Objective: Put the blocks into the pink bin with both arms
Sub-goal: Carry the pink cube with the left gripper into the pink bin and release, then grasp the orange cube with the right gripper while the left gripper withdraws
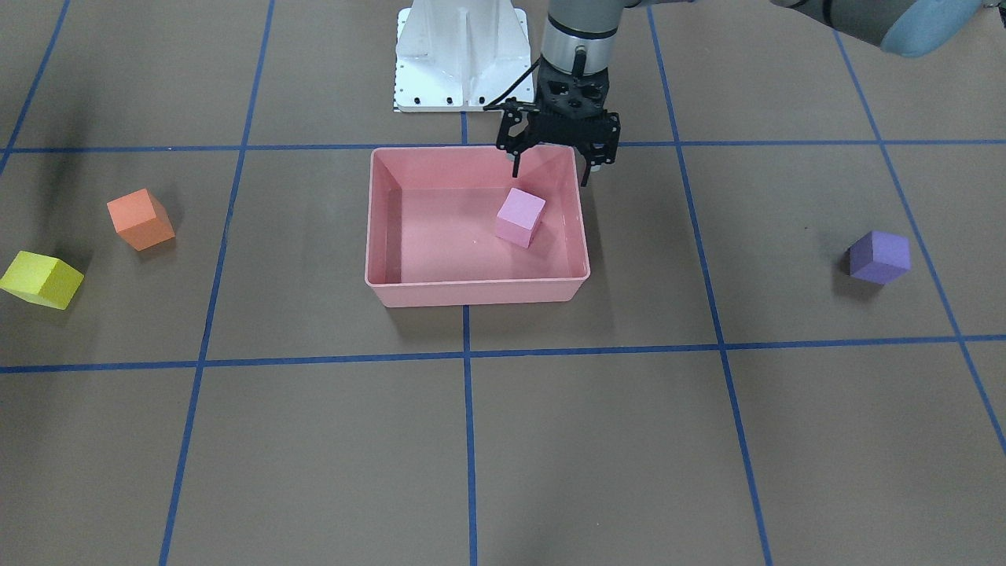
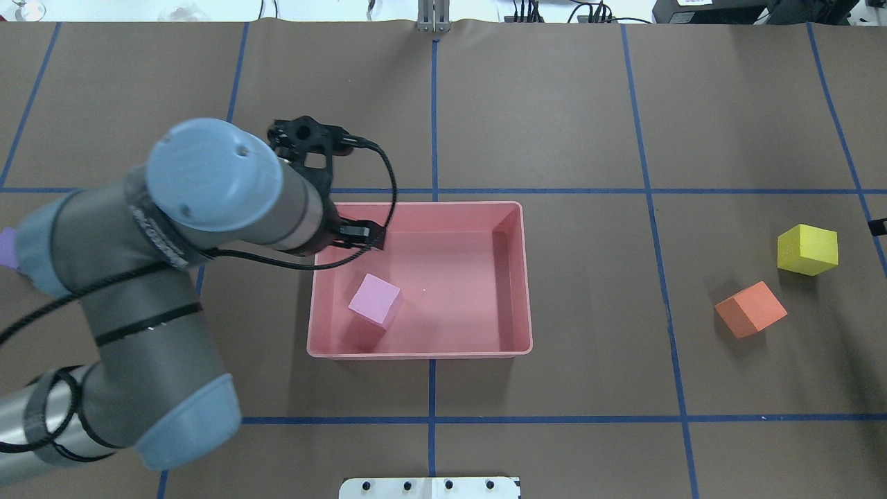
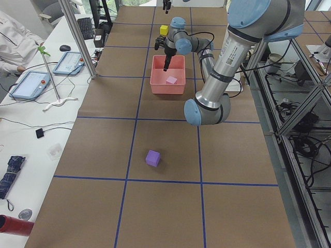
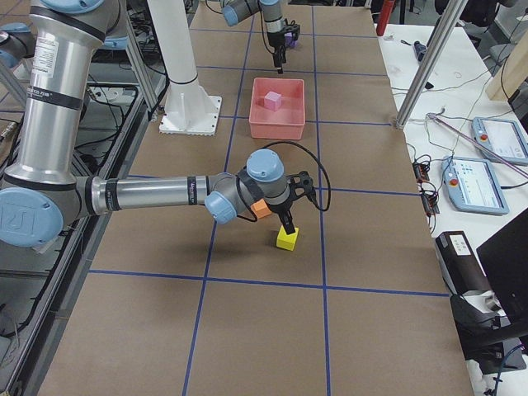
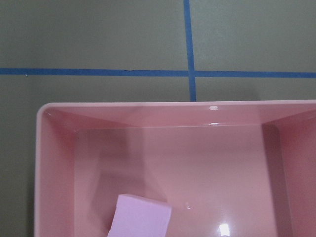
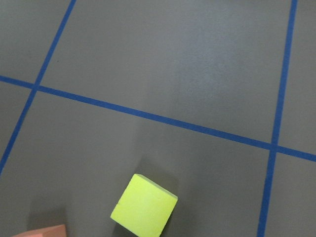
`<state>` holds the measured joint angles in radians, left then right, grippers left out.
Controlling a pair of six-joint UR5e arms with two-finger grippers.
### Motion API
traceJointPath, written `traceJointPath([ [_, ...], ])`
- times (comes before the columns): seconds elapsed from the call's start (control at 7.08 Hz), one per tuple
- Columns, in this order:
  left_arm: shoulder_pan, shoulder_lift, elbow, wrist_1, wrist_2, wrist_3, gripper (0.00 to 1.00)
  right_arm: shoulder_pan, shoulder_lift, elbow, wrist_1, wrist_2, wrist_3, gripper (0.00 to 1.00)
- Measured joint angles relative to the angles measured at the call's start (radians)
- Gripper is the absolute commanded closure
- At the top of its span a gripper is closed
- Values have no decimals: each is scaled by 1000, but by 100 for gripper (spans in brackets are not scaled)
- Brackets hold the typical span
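Observation:
The pink bin stands mid-table. The light pink block lies inside it, near its left-arm side. My left gripper hangs open and empty above the bin's left-arm end, over the pink block; the left wrist view shows the block below. The purple block lies on the table on the left arm's side. The orange block and yellow block lie on the right arm's side. My right gripper hovers just above the yellow block; it is open.
The white robot base stands behind the bin. Blue tape lines grid the brown table. An operators' desk with tablets runs along the far side.

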<state>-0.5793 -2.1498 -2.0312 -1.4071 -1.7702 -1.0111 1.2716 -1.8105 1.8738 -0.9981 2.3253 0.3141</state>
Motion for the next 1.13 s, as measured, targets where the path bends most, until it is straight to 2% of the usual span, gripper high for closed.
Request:
traceJointPath([
  [0.28, -117, 101, -28, -4, -71, 163, 0, -104, -6, 28, 3, -22, 34, 0],
  [0.42, -139, 118, -31, -6, -83, 189, 0, -188, -7, 38, 22, -79, 106, 0],
  [0.71, -149, 125, -31, -7, -89, 201, 0, -393, -6, 43, 102, -265, 309, 0],
  [0.85, -149, 125, -30, -8, -89, 202, 0, -456, -6, 43, 117, -319, 355, 0],
  [1.13, -147, 123, -28, -9, -89, 198, 0, -513, -6, 35, 124, -357, 378, 0],
])
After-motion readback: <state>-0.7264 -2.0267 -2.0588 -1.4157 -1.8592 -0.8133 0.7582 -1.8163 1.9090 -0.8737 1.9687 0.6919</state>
